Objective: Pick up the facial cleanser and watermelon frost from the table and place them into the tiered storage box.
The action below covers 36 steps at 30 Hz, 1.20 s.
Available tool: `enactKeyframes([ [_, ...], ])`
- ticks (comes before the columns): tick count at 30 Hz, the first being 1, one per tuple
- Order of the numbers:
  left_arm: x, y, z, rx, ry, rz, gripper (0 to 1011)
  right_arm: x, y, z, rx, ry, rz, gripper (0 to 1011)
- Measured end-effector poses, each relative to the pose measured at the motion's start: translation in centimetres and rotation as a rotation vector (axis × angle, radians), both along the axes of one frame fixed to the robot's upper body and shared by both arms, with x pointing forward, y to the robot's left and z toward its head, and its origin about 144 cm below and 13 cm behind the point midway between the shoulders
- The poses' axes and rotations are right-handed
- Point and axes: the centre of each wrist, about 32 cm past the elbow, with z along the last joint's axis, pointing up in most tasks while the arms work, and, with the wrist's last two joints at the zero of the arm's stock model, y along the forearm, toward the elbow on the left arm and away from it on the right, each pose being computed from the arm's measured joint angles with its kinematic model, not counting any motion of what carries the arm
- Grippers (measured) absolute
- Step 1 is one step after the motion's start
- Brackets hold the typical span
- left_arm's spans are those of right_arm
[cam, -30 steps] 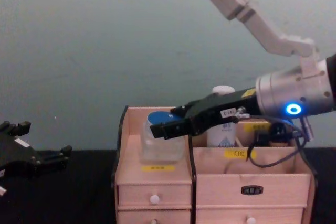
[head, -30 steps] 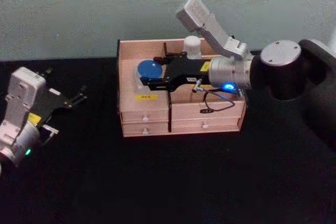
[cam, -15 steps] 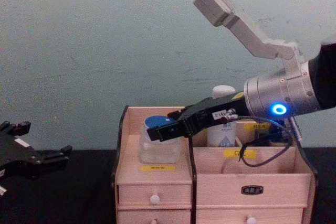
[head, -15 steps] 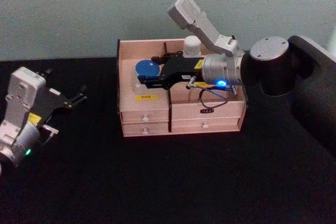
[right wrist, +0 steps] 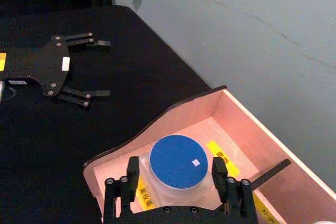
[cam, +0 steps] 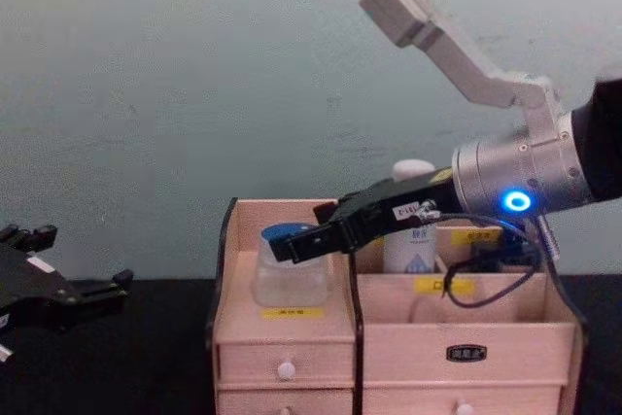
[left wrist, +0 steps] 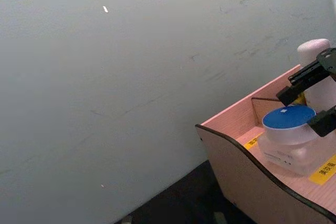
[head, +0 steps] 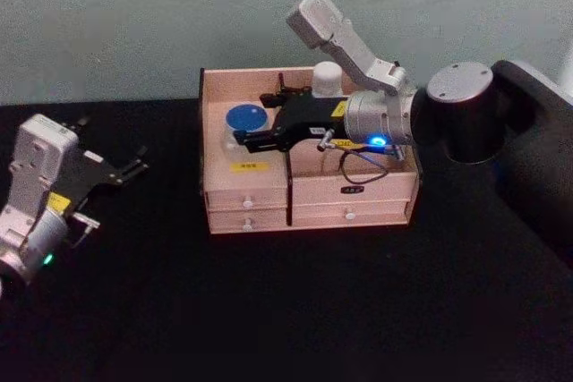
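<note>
Your right claw (head: 253, 138) reaches from the right over the tiered storage box (head: 269, 203) and sits at the watermelon frost (head: 243, 120). The jar stands upright in the box's left compartment, behind the yellow label (head: 249, 165). In the right wrist view the two black fingers (right wrist: 130, 174) flank the blue lid (right wrist: 176, 161), one on each side, spread a little wider than the jar; from this angle it looks as if they stand just clear of it, though you cannot be sure there is no contact. Treat the claw as open around the jar, not clamped.

The facial cleanser (head: 327, 80) stands upright in the rear right compartment, its white cap showing above the arm. In the chest view its blue lettering shows just behind the claw's body.

Your left claw (head: 132, 167) rests well apart from the box, at the left over the black table (head: 295, 310), its fingers spread open and holding nothing.

The box's small drawers (cam: 285, 360) are shut.
</note>
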Motion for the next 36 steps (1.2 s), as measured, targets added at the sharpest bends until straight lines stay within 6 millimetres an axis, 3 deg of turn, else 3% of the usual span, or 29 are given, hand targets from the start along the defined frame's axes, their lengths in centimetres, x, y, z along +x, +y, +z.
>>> enactKeyframes([
  [6,0.0,0.0,0.0,0.000,0.000,0.000,1001,0.0,0.0,0.0,0.001,0.000,0.001,1000],
  [23,0.0,0.0,0.0,0.000,0.000,0.000,1001,-0.2,-0.3,0.1,0.022,-0.008,0.003,1000],
  [36,0.0,0.0,0.0,0.000,0.000,0.000,1001,-3.4,-4.0,0.4,0.145,-0.076,0.057,1000],
])
